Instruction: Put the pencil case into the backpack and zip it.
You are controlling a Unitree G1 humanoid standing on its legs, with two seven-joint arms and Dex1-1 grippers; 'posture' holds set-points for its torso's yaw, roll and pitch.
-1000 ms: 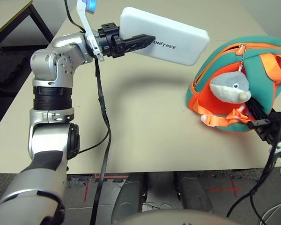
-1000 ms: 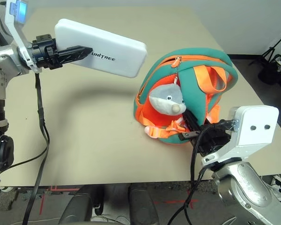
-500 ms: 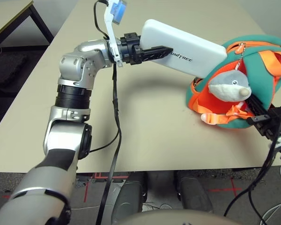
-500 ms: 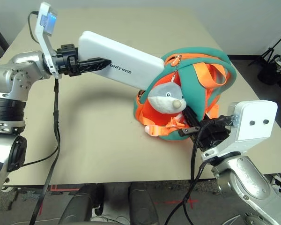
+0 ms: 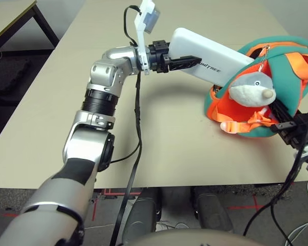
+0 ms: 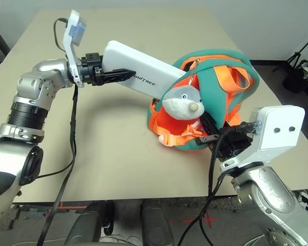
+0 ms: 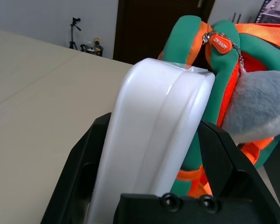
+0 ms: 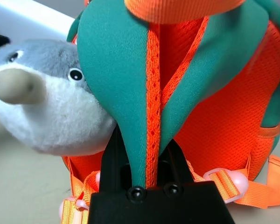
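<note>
White pencil case [image 5: 210,59] end hidden inside backpack [image 5: 282,66], behind plush charm [image 5: 251,92].

Left arm [image 5: 92,148]: silver segmented casings, black ribbed collar between joints, black round joint cap. White wrist bracket with bluish module [image 5: 146,15]. Black cable [image 5: 136,154] hangs from wrist. Left claw [image 5: 182,62]: black, with two screws at base. Right arm [image 6: 269,200]: silver, white two-holed wrist block, black cables. Right claw [image 6: 208,132]: black.

Backpack [image 5: 277,87] on beige table [image 5: 159,148]
</note>
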